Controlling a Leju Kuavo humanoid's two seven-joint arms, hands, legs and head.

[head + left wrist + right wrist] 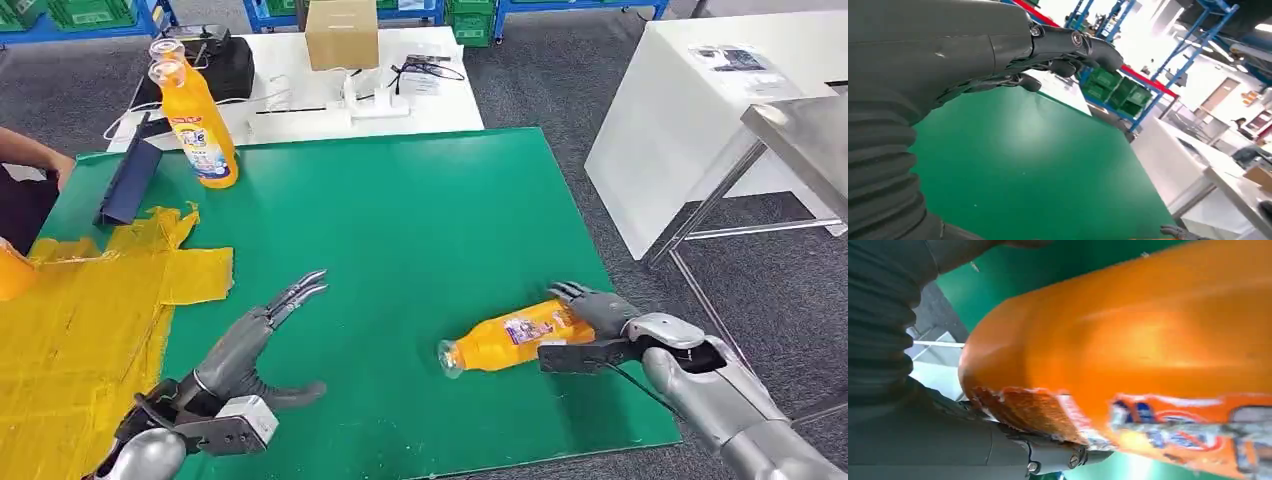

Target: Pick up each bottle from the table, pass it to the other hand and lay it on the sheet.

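An orange bottle (515,338) lies on its side on the green table (420,220), cap end toward the middle. My right hand (598,325) is open around its base end, fingers over the top and thumb along the near side. In the right wrist view the bottle (1148,330) lies against my fingers. My left hand (255,350) hovers open over the table, fingers stretched out, just right of the yellow sheet (90,320). Its fingers (1063,45) hold nothing. Two more orange bottles (200,125) stand upright at the far left corner.
A dark blue folder (125,185) stands by the sheet's far edge. A person's arm (35,152) and an orange object (12,270) sit at the left edge. Behind is a white table with a cardboard box (342,35); a white counter (720,110) stands at right.
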